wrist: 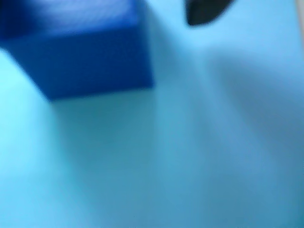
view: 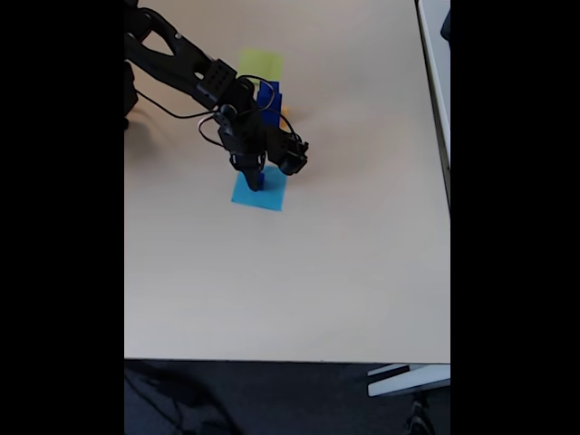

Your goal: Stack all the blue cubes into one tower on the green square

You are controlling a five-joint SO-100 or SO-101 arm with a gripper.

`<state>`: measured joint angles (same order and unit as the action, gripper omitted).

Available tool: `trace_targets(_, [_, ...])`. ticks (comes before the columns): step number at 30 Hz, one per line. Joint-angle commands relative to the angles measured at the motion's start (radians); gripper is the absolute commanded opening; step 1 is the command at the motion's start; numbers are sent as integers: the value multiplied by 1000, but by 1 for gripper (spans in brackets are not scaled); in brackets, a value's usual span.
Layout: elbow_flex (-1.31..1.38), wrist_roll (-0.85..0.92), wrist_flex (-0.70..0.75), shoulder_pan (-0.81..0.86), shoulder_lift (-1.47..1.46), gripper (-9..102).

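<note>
In the blurred wrist view, a dark blue cube [wrist: 80, 52] rests on the light-blue paper square [wrist: 180, 152] at the upper left. One black fingertip [wrist: 204, 12] hangs to its right with a gap between them. In the fixed view, my gripper [view: 256, 181] points straight down over the light-blue square [view: 270, 195], with that cube [view: 256, 184] at its tips. It looks open. The green square [view: 260, 63] lies farther back. More blue cubes [view: 269, 95] stand piled just in front of it, partly hidden by my arm.
A sliver of an orange square [view: 285, 111] shows beside the piled cubes. The arm [view: 181, 63] reaches in from the upper left with loose cables. The beige table [view: 344, 272] ends at a front edge below and a right edge.
</note>
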<state>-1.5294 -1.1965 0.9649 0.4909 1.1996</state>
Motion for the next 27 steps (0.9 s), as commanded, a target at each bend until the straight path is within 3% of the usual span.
trace_targets(1, [3, -15, -17, 6, 15, 12])
trace_targets(14, [12, 21, 15, 9, 83, 6])
trace_targets(22, [284, 75, 345, 21, 152, 6])
trace_targets(27, [414, 94, 448, 29, 172, 5])
